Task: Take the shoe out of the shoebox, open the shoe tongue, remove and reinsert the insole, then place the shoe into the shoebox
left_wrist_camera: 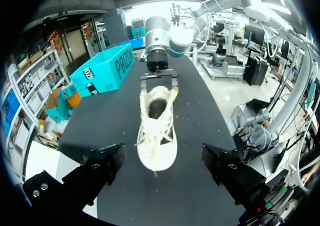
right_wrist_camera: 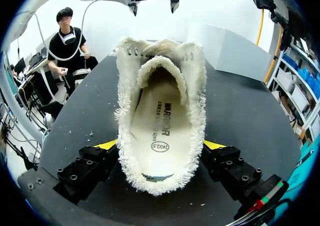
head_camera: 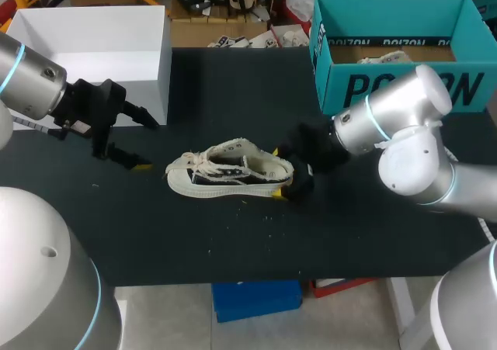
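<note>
At the upper left of the head view a white box (head_camera: 93, 47) stands on the black table (head_camera: 349, 233), its open side up. Just below it, at the left edge, the left arm (head_camera: 31, 82) comes in. The left gripper (head_camera: 149, 142) hangs well above the table with its two fingers spread wide apart and nothing between them. The lower finger's yellow tip shows near the shoe's toe but apart from it. In the left wrist view the shoe lies ahead of this gripper, toe towards it, between the lines of the two open fingers and untouched by either.

In the middle of the head view the shoe (head_camera: 231, 173) lies on the table outside both boxes. It is cream with a dark side panel and frayed edges, its toe pointing to the frame's left and its heel to the right. Its laces (head_camera: 198, 161) are bunched over the front. A few pale crumbs (head_camera: 256, 210) dot the table just below it.

Right of centre, the right gripper (head_camera: 291, 175) is clamped on the shoe's heel. In the right wrist view a yellow-tipped finger presses each fuzzy side, and the pale insole (right_wrist_camera: 159, 131) shows inside the opening. The right arm (head_camera: 404, 125) enters from the right edge.

At the upper right stands the teal shoebox (head_camera: 396, 86), open on top and well apart from the shoe.
</note>
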`<action>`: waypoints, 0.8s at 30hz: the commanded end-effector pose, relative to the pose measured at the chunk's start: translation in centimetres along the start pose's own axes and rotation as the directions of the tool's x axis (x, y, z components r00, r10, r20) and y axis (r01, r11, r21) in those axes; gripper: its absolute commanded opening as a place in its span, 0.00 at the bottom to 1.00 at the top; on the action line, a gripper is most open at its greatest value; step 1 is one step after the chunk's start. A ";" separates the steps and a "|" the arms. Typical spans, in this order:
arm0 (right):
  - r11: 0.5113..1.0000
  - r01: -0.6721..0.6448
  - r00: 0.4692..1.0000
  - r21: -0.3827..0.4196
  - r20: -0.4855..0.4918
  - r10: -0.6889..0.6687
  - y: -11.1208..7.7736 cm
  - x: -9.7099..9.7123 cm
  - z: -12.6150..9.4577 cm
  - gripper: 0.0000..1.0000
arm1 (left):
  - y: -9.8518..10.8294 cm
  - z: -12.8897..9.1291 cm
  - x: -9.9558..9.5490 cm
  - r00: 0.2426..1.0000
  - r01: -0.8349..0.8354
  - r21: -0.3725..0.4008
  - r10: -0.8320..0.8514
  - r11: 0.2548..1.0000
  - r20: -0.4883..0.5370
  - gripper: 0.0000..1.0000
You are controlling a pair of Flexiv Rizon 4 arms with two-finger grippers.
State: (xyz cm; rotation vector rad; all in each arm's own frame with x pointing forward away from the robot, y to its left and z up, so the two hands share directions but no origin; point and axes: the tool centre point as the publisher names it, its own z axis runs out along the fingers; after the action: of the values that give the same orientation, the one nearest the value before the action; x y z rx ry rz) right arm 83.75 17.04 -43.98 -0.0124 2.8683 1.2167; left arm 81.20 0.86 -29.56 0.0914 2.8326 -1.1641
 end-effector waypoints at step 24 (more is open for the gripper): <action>1.000 -0.005 1.000 0.002 -0.009 0.005 0.2 -0.2 0.4 0.00 | -0.3 -0.1 0.6 0.999 -0.024 -0.052 0.025 0.998 0.020 1.00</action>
State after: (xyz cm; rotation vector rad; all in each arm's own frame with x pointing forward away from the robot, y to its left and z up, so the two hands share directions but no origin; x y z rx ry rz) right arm 83.90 17.27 -43.95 -0.0142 2.8790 1.2217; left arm 81.18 0.86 -29.59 0.0953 2.8327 -1.1613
